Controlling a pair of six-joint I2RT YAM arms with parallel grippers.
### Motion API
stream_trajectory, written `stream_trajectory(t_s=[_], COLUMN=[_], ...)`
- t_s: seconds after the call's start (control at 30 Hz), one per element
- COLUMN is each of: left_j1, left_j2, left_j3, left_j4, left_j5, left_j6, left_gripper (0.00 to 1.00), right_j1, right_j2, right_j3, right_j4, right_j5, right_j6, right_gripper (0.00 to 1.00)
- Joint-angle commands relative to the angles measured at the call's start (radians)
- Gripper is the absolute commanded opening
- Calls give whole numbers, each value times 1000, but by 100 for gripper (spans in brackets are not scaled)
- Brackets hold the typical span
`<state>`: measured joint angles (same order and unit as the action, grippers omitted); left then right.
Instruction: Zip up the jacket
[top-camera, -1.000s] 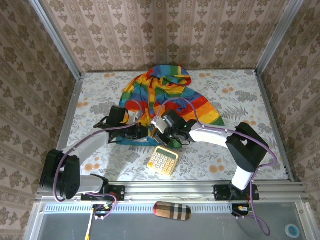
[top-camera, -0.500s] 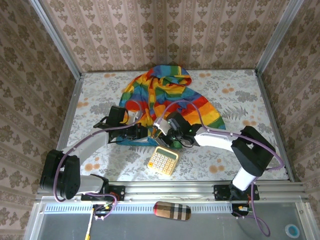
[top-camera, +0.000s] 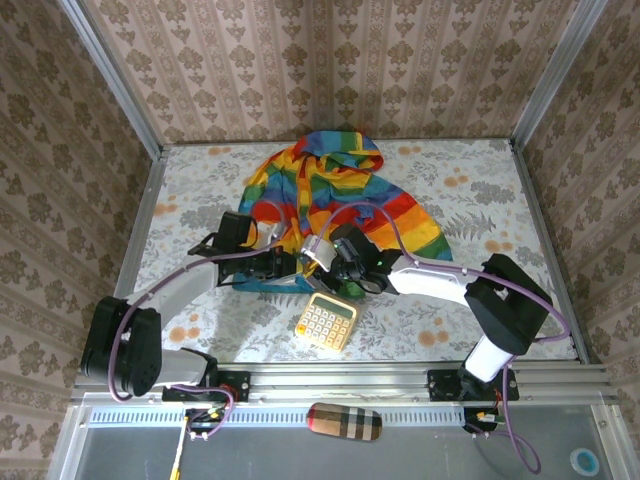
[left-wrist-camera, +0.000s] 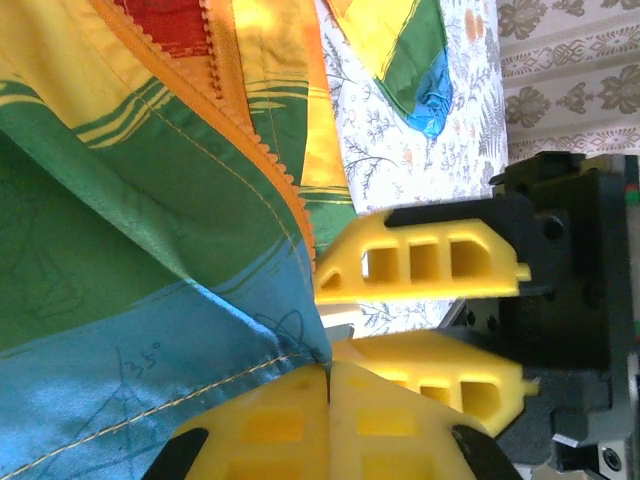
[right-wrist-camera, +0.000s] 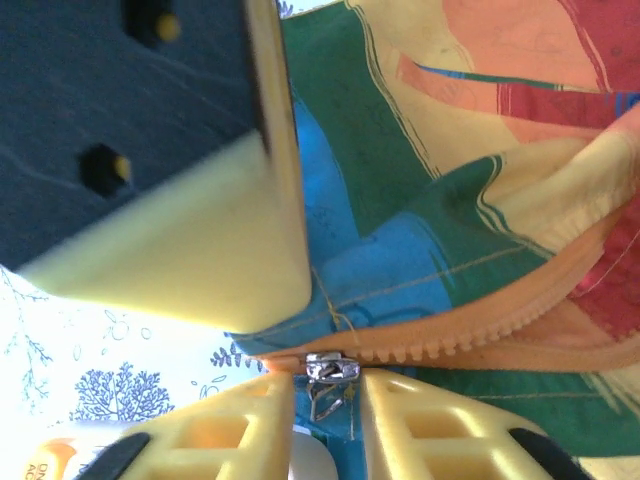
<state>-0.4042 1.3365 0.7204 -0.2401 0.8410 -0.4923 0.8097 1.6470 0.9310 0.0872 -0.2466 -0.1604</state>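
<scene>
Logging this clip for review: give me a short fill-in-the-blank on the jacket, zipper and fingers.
1. The left gripper is shut on the jacket's ____ hem.
2. The metal zipper slider sits in the gap between the right gripper's ____ fingers.
3. On the table, the ____ lies nearer the arm bases than the jacket does.

Missing words: blue; yellow; calculator

The calculator (top-camera: 326, 321) lies on the desk (top-camera: 500, 190) just near of the jacket (top-camera: 330, 195) hem, crowding the near approach. Both arms converge there. Bare desk lies open right and left.
</scene>
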Motion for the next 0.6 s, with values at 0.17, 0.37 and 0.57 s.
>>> stream_trajectory(t_s=[0.17,0.37,0.57], left_j1=[7,5,6], left_j2=[16,24,36], left_j3=[28,38,55], left_j4=[-32,-33,-45], left_j5=[27,27,33], left_j6=[38,40,51], left_gripper=[0,0,0], right_j1=[4,0,0], right_j2=[-25,-22,-19], right_j3=[-57,-52,-49], right_j4=[81,86,75], right_j5=[68,64,61], right_j6=[-22,-24,-36], right_gripper=[0,0,0])
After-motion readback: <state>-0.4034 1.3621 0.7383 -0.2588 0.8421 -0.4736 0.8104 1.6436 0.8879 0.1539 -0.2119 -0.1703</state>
